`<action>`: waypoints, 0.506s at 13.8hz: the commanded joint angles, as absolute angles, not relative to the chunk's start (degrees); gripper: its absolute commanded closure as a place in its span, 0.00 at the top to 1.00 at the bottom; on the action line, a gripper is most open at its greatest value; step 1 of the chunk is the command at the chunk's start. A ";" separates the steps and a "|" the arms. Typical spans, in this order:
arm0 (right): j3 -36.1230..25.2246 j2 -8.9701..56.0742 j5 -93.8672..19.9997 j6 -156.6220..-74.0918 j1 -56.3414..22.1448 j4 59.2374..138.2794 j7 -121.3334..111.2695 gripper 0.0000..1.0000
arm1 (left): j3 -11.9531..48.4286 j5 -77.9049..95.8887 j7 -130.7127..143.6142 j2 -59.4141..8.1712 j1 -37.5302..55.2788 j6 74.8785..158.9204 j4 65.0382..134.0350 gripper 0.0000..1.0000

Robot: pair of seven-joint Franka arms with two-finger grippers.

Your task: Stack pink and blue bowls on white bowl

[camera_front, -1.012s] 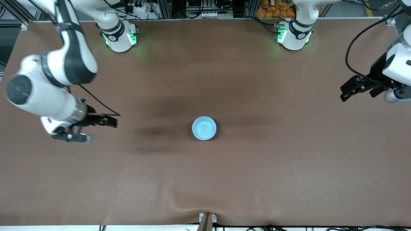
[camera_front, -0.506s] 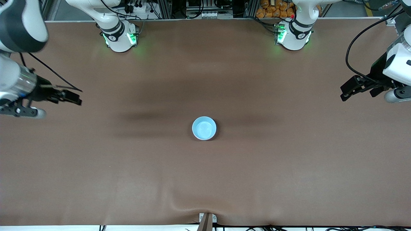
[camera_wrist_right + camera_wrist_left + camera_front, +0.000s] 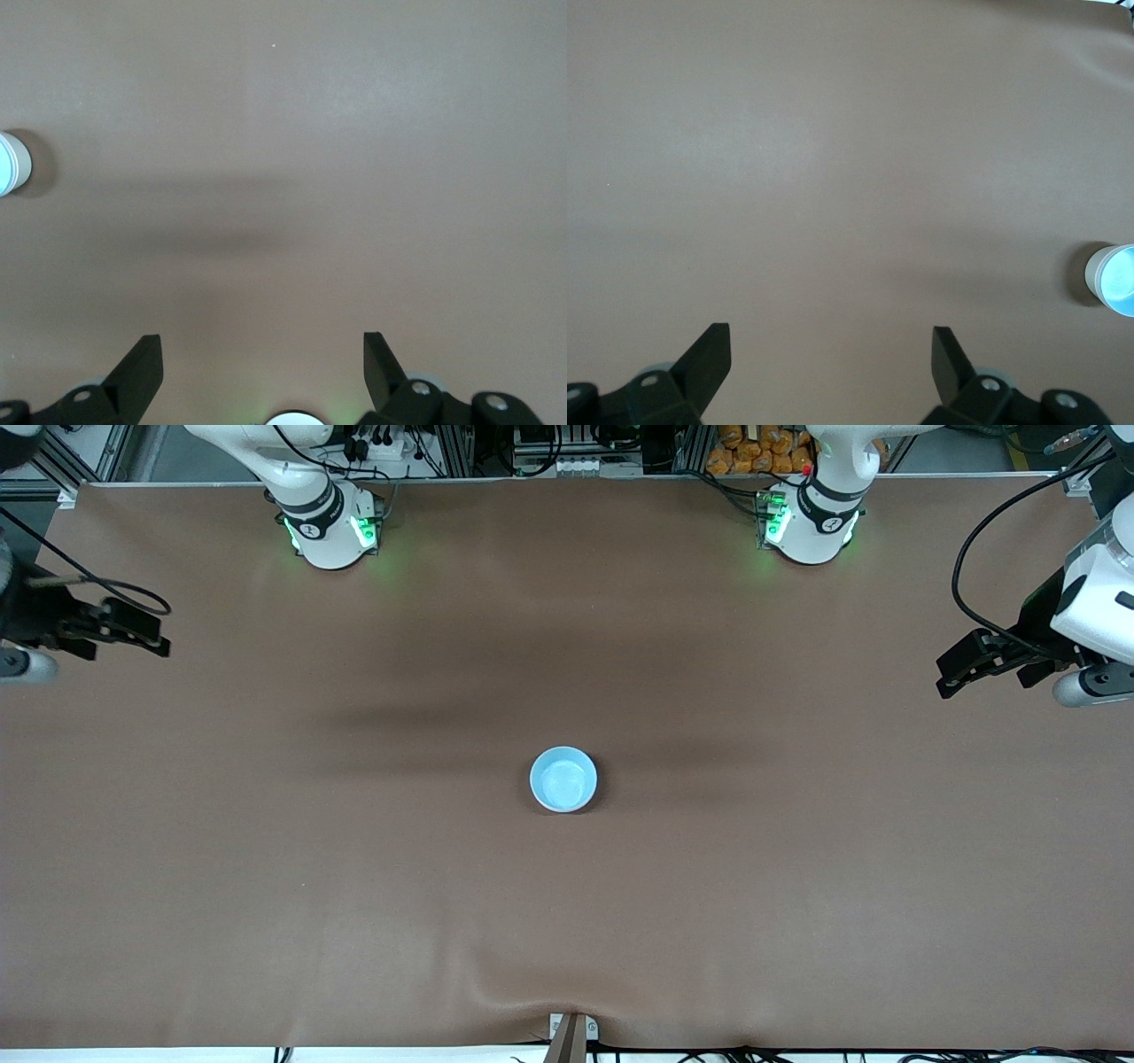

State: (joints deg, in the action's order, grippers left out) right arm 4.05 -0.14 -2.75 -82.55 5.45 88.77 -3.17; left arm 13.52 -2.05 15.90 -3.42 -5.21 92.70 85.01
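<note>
Brown table (image 3: 354, 921) holds unlabelled blue bowl (image 3: 563, 779).

The front camera sits high up and looks down on the whole brown table (image 3: 354, 921), facing the two robot bases. Each wrist camera looks down from above its own open fingers at bare table. All three views share the blue bowl (image 3: 563, 779) (image 3: 1116, 280) (image 3: 11, 164), seen far off at the wrist views' edges.
</note>
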 commanded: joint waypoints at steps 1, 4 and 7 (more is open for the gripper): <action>3.17 0.09 -2.02 -79.38 6.33 85.00 -5.98 1.00 | 13.54 -0.62 14.59 -3.78 -5.36 91.32 83.58 1.00; 3.08 -0.09 -2.02 -78.75 6.33 84.55 -5.28 1.00 | 13.62 0.00 13.02 -3.78 -5.27 91.32 83.93 1.00; 3.08 0.09 -2.37 -79.01 6.15 84.55 -3.96 1.00 | 13.45 4.12 9.93 -1.85 -6.24 91.32 87.53 1.00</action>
